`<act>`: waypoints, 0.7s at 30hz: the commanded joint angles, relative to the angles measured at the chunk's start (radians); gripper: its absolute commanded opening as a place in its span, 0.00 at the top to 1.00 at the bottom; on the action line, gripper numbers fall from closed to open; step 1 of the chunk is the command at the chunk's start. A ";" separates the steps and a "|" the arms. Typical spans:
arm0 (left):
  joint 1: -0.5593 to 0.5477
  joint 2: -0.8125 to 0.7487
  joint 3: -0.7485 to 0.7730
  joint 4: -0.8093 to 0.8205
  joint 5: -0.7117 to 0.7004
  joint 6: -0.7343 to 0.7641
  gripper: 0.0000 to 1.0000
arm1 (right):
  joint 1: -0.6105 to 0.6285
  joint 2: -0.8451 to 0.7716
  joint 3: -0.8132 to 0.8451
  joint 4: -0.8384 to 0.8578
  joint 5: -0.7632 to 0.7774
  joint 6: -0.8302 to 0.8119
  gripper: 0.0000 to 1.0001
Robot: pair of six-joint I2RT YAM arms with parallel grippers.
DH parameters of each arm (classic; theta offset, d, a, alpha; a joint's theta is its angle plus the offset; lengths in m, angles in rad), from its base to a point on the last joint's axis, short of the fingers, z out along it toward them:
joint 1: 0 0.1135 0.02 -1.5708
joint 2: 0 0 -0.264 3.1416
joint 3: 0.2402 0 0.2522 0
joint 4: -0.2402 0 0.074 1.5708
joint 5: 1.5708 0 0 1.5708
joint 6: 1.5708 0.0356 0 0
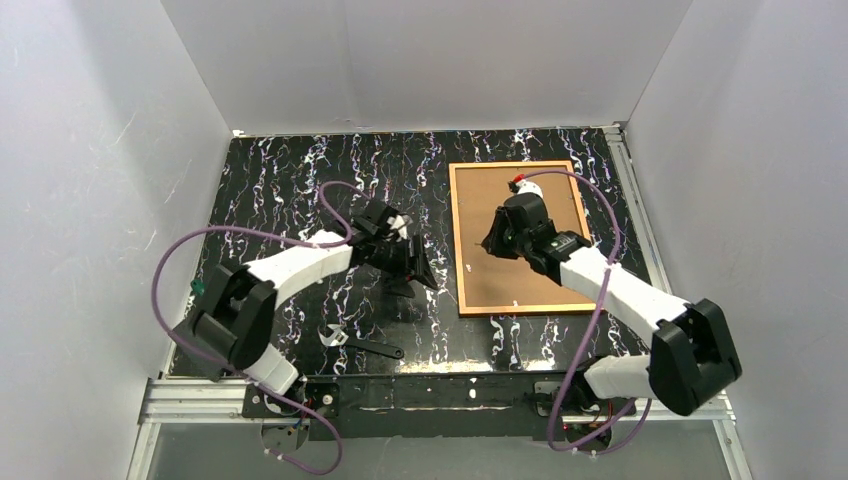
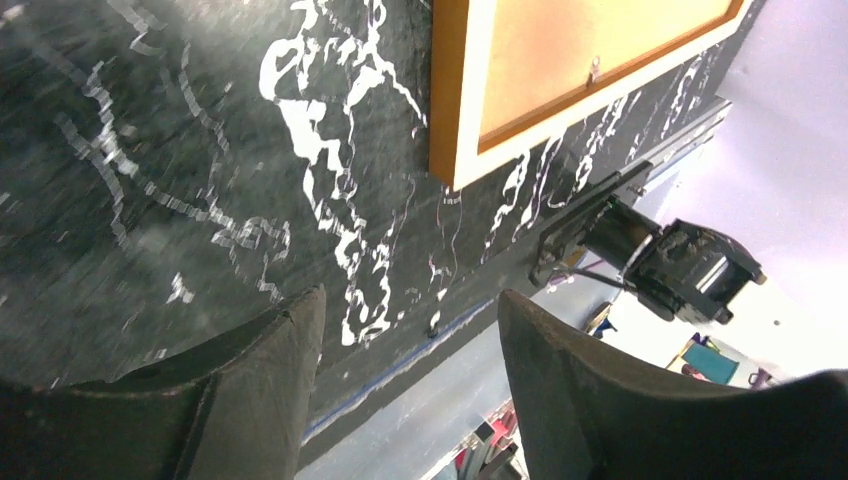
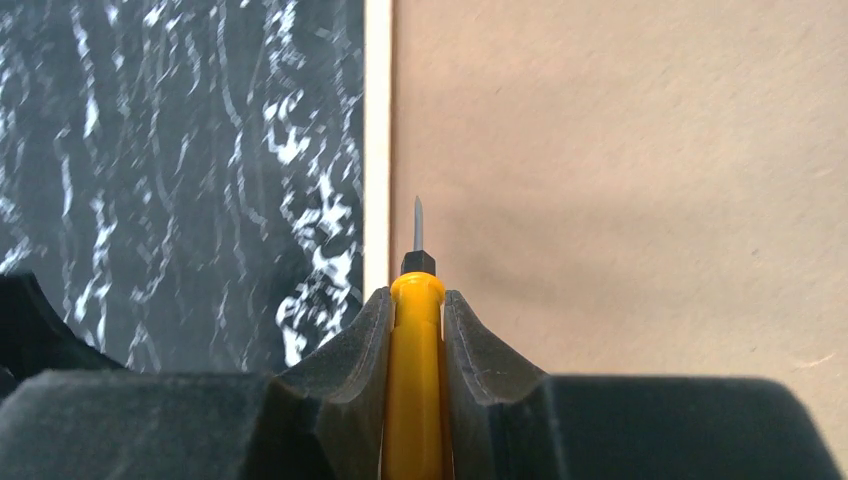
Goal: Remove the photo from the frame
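Observation:
The frame [image 1: 520, 309] lies face down at the table's right, with the photo's tan back board [image 1: 480, 200] showing inside it; the picture side is hidden. My right gripper [image 1: 494, 243] hovers over the board's left part and is shut on a yellow-handled screwdriver [image 3: 415, 350]. The screwdriver's metal tip [image 3: 418, 222] points at the board [image 3: 620, 150] just beside the frame's left rail [image 3: 378, 120]. My left gripper [image 1: 420, 270] is open and empty over the dark table, left of the frame. The left wrist view shows its jaws [image 2: 410, 295] spread, with a frame corner [image 2: 450, 100] beyond them.
A small adjustable wrench [image 1: 355, 343] lies on the black marbled table [image 1: 280, 190] near the front, below the left gripper. A small metal clip [image 2: 593, 70] sits on the board's back near the frame rail. White walls enclose the table on three sides.

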 commanded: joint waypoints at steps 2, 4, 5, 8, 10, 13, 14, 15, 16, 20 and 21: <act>-0.065 0.159 0.083 0.075 -0.003 -0.116 0.41 | -0.053 0.091 0.081 0.166 0.081 -0.097 0.99; -0.081 0.230 0.129 0.080 0.001 -0.110 0.44 | -0.069 0.141 0.117 0.184 0.058 -0.119 0.99; -0.089 0.258 0.148 0.081 0.001 -0.109 0.46 | -0.075 0.163 0.132 0.198 0.044 -0.128 0.99; -0.098 0.328 0.212 0.058 0.016 -0.107 0.52 | -0.090 0.221 0.166 0.254 -0.006 -0.151 0.99; -0.104 0.357 0.230 0.054 0.023 -0.102 0.53 | -0.093 0.254 0.184 0.285 -0.035 -0.171 0.99; -0.111 0.393 0.253 0.029 0.027 -0.091 0.53 | -0.096 0.298 0.203 0.319 -0.070 -0.186 0.99; -0.115 0.406 0.263 0.019 0.028 -0.090 0.54 | -0.097 0.311 0.212 0.323 -0.075 -0.189 0.99; -0.119 0.417 0.271 0.012 0.029 -0.085 0.54 | -0.097 0.325 0.219 0.328 -0.072 -0.192 0.99; -0.125 0.427 0.279 0.004 0.029 -0.079 0.54 | -0.098 0.336 0.222 0.333 -0.070 -0.195 0.99; -0.136 0.452 0.285 0.002 0.010 -0.071 0.60 | -0.104 0.371 0.234 0.352 -0.061 -0.199 0.99; -0.136 0.454 0.287 -0.003 0.007 -0.065 0.60 | -0.105 0.377 0.236 0.357 -0.063 -0.200 0.99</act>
